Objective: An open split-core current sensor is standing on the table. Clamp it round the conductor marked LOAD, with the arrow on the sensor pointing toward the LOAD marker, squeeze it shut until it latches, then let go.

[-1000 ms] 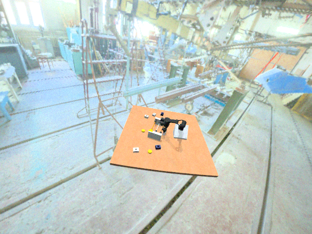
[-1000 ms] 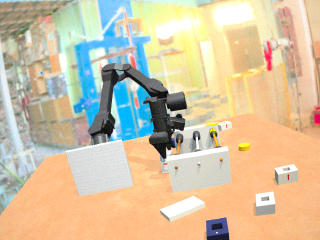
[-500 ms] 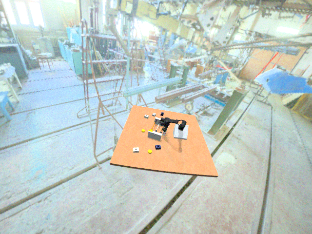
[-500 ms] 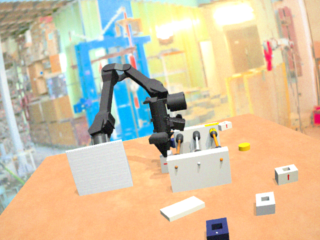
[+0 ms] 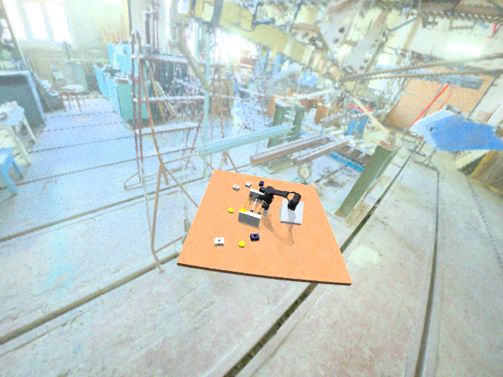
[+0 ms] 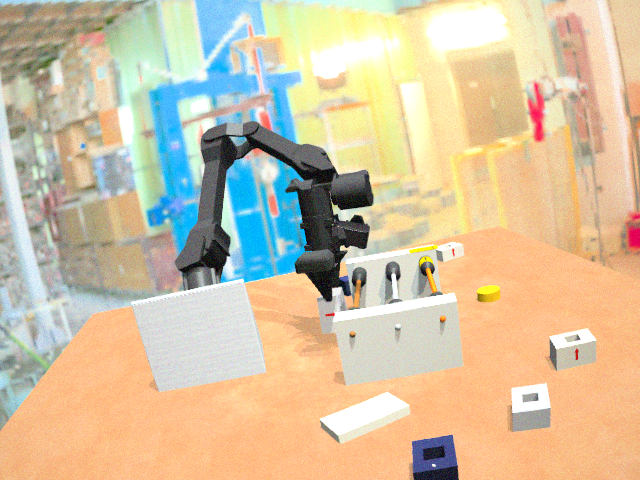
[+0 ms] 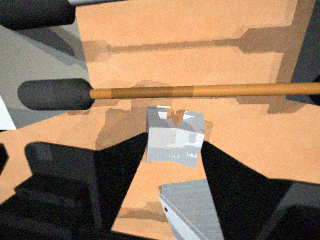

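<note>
The open light grey sensor point(image 6: 326, 316) point(image 7: 162, 137) is held just above the table beside the conductor rack, on the arm's side. Its two halves part in a V at the top in the wrist view. Its red arrow points toward the rack in the exterior view. My gripper point(image 7: 174, 140) is shut on the sensor, one finger on each side. The LOAD conductor point(image 6: 432, 281) is orange, with a yellow-marked end, farthest from the arm; the yellow LOAD marker point(image 6: 423, 249) point(image 5: 243, 210) is on one rack wall. Another orange conductor point(image 7: 225, 90) is nearest the sensor.
A white conductor point(image 6: 394, 286) runs between the orange ones. The rack's grey wall point(image 6: 400, 351) point(image 5: 249, 217) stands upright. A grey panel point(image 6: 199, 338) stands near the arm's base. A white slab point(image 6: 366, 415), navy block point(image 6: 434, 467), pale blocks point(image 6: 530, 417) point(image 6: 584, 356) and yellow disc point(image 6: 488, 293) lie around.
</note>
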You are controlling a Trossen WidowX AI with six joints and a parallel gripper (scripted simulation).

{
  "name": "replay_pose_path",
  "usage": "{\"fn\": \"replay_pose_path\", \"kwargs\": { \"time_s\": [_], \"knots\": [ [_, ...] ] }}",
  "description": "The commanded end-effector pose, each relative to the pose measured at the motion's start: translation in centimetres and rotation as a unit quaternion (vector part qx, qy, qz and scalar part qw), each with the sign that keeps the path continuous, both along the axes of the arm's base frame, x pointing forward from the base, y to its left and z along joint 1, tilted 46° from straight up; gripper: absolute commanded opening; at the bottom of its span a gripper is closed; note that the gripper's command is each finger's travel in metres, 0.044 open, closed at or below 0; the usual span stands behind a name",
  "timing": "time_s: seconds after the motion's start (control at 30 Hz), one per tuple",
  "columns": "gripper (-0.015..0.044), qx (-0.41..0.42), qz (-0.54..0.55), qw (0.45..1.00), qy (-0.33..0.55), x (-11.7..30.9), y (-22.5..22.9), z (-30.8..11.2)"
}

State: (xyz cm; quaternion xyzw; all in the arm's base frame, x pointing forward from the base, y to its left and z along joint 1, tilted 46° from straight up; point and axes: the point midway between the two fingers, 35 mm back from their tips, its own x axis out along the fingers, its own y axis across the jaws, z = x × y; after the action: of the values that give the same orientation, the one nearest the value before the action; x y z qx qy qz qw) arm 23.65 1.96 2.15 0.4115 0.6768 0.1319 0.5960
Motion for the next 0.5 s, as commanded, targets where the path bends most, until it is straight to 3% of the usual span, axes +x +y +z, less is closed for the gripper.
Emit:
{"fn": "replay_pose_path", "kwargs": {
  "time_s": [0.0, 0.47],
  "knots": [
    [0.0, -0.007, -0.002, 1.0, -0.007, 0.3, -2.2, 1.9],
    [0.0, 0.001, -0.002, 1.0, -0.004, -0.8, -6.3, 6.3]
  ]
}}
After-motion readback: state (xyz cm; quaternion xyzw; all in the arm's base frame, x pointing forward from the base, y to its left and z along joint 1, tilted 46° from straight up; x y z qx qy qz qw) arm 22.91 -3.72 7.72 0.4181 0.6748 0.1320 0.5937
